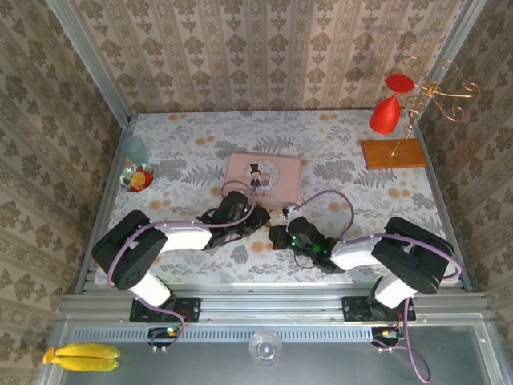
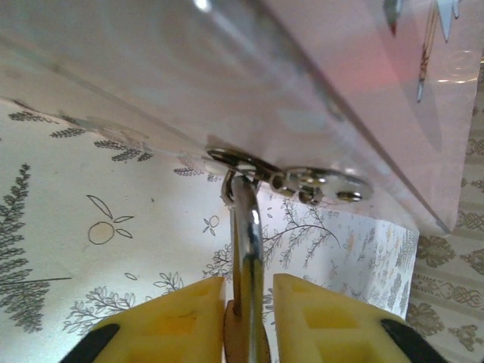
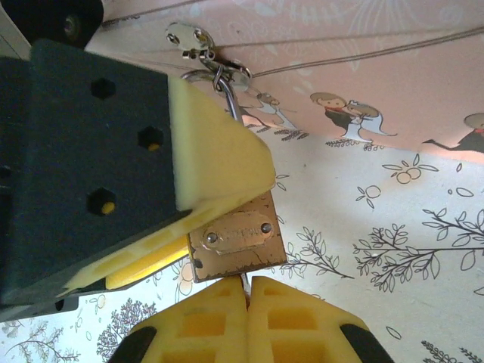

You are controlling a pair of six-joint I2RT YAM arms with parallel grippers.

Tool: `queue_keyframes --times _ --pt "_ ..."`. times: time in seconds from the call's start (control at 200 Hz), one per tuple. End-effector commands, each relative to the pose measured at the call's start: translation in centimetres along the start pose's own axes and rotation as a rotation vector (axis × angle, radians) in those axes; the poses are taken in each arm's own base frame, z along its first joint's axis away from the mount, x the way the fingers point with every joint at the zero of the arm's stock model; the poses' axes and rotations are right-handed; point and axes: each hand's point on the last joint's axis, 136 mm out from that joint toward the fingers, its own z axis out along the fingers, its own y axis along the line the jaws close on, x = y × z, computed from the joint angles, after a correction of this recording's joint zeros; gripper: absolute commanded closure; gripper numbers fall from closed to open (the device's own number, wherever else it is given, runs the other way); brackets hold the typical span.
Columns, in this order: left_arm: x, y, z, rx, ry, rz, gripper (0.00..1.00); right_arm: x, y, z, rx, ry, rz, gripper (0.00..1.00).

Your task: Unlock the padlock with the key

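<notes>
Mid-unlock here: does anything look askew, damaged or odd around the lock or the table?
Nothing looks spilled or damaged. One oddity: the padlock is not hanging free. It is hooked through the hasp of the pink tin, clamped in the left end effector, with the right end effector shut just below it.

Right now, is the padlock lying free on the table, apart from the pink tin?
No: the padlock is hooked by its shackle through the clasp on the pink tin.

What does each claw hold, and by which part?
Right claw: shut on the key, by its head. Left claw: astride the padlock body; grip cannot be told.
</notes>
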Motion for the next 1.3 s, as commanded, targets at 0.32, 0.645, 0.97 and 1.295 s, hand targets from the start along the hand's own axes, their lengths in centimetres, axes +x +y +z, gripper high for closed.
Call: queue_keyframes --times 0.32,0.645,0.97,1.295 --pt "-0.8 1.7 -1.2 -0.075 -0.021 0.038 0.52 0.9 -2.2 0.6 0.086 0.023 0.068 1.0" --pt "-1.4 3.6 -3.7 -0.087 -0.101 0.051 0.52 1.8 -4.1 0.6 0.142 0.059 0.106 1.0" --pt "-3.0 3.7 -5.7 -0.031 -0.206 0.068 0.53 2.4 -4.1 1.4 0.059 0.115 0.161 0.87" --pt "-4.7 4.1 -8.5 0.027 -0.291 0.091 0.48 0.3 -3.5 0.2 0.028 0.076 -0.035 0.58"
